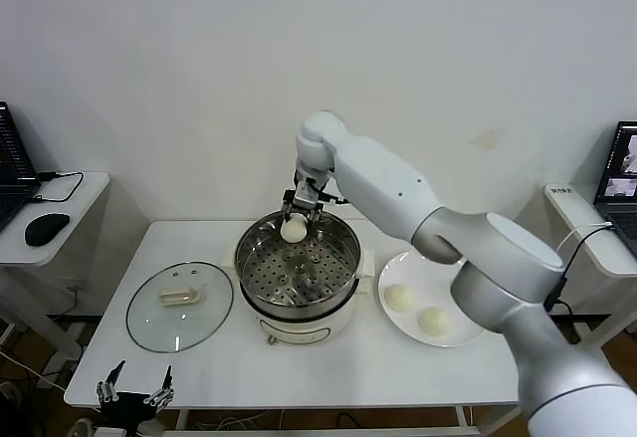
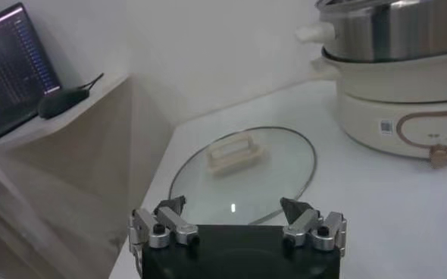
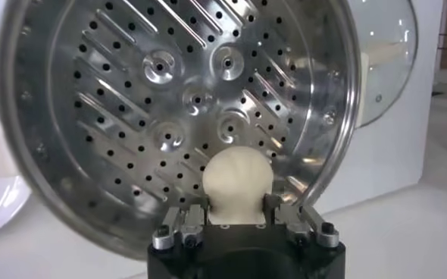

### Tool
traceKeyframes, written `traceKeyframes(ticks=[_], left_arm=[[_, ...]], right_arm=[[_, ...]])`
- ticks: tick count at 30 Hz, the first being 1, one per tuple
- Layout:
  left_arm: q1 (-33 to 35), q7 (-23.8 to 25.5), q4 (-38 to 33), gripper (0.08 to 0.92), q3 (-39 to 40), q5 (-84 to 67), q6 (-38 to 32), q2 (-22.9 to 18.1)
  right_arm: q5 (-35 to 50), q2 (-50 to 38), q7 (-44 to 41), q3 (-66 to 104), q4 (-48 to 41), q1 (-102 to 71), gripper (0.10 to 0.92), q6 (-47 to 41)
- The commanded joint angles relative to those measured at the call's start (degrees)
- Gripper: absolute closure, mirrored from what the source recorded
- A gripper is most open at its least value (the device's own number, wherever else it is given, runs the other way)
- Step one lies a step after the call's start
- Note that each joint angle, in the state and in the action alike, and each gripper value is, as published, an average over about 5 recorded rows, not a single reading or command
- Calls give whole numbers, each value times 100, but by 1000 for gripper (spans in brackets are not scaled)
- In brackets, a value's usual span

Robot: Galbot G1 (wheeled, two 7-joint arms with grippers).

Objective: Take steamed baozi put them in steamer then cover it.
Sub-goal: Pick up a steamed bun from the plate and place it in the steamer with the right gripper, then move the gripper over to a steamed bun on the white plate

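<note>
1. We found the right gripper closed on one baozi, its jaws pressed against the bun's two sides, holding it above the far rim of the steamer.
2. In the right wrist view the held baozi hung over the perforated tray, which carried no bun as far as we could see.
3. Two further baozi lay on the white plate, just right of the steamer; we saw no fourth.
4. The cover lay flat on the table, left of the steamer, handle up.
5. The left gripper hung low near the table's front left corner, jaws spread wide and empty.
6. We judged that a release this near the rim could let the bun strike the steel edge and roll outside; the soft dough might also cling to one jaw.
</note>
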Motion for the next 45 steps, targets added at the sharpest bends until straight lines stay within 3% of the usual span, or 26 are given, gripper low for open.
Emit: traceKeyframes(ticks=[1, 4, 16, 21, 26, 31, 36, 45], left_arm=[[-44, -4, 76, 177, 13, -21, 2, 11], [-80, -3, 139, 177, 26, -23, 1, 11], [-97, 13, 154, 177, 61, -24, 5, -4], [-75, 14, 147, 177, 68, -22, 5, -19], [-85, 38, 124, 177, 60, -24, 12, -14], [-54, 119, 22, 177, 30, -87, 56, 23], [-89, 169, -49, 177, 41, -137, 118, 75], [-293, 276, -20, 177, 103, -151, 182, 255]], right_arm=[[-594, 101, 323, 205, -169, -293, 566, -4], [-630, 106, 400, 218, -192, -314, 554, -165], [-311, 102, 394, 250, -335, -304, 366, -383], [333, 76, 79, 371, -209, -178, 235, -478], [1349, -224, -536, 335, 276, 135, 204, -828], [3234, -1225, -601, -255, 1216, 656, 203, -2152], [4774, -2385, -456, -574, 2230, 997, 203, -4181], [5041, -3986, -771, -604, 2994, 973, 203, -6304]])
